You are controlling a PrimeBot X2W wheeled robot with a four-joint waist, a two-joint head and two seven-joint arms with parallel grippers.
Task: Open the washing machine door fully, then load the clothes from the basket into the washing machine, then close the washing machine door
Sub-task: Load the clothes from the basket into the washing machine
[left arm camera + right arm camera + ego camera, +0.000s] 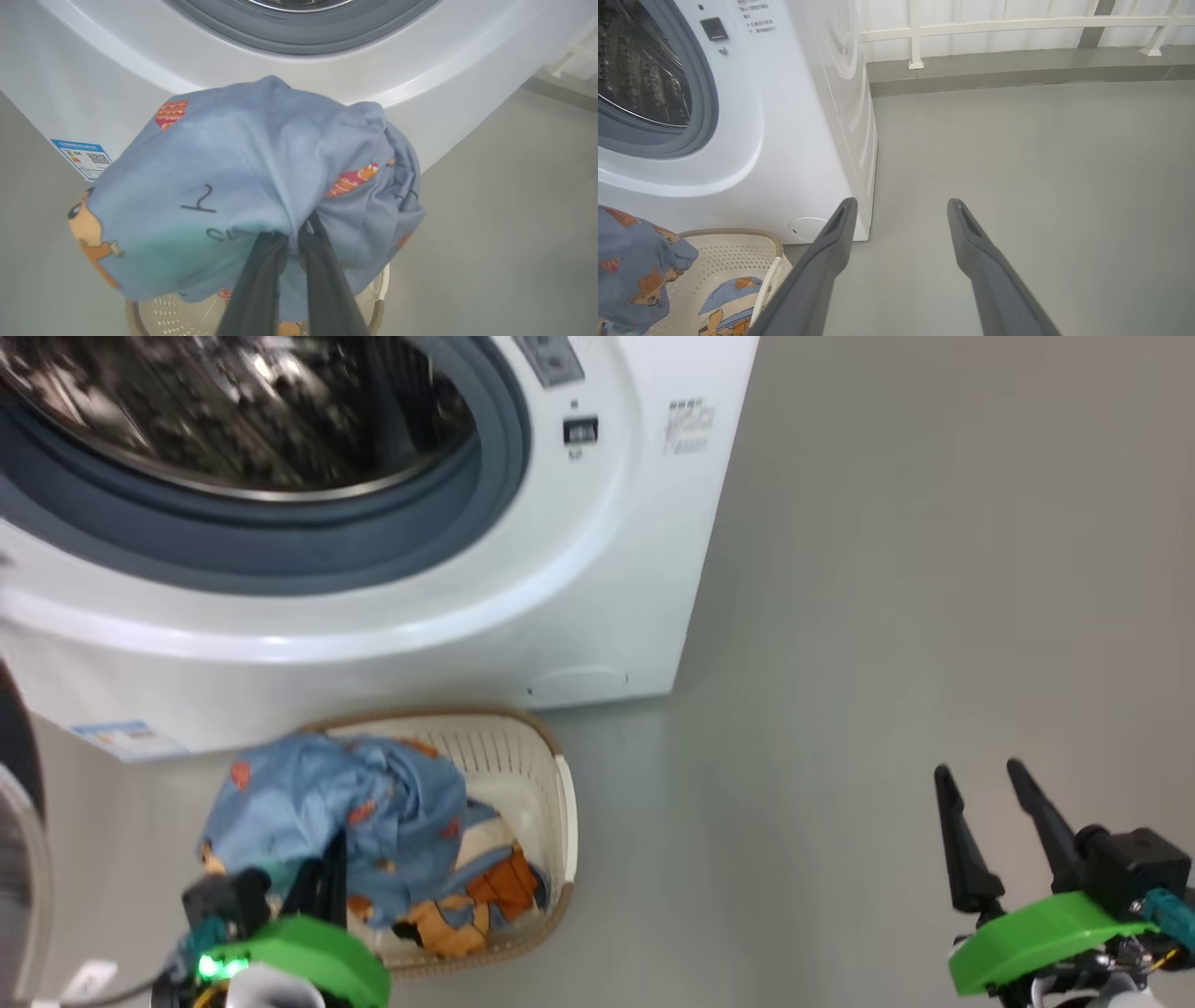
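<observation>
The washing machine [579, 569] stands with its opening uncovered, the grey gasket [280, 537] ringing the steel drum [233, 411]. The washing machine door [17, 803] shows as a dark, glassy curve at the far left edge of the head view, standing out to the robot's left. On the grey floor [887, 569] just in front of the machine sits the basket [563, 803], close beneath the white front panel. The left gripper [293, 233] has its jaws pressed together on a fold of the clothes [243, 154]. In the left wrist view the light blue bundle with its orange figures balloons over the fingertips, held above the basket's rim in front of the machine's white lower front, with the blue label [81, 158] just beside it at the left. More of the printed fabric, blue and orange, lies on the basket's bottom, and whether it joins the lifted bundle cannot be told. The right gripper [977, 767] hovers well to the right of the basket over the floor, its two dark fingers spread wide apart and holding nothing; in the right wrist view they point past the machine's right front corner, with a white railing [1017, 23] along the far side of the room
</observation>
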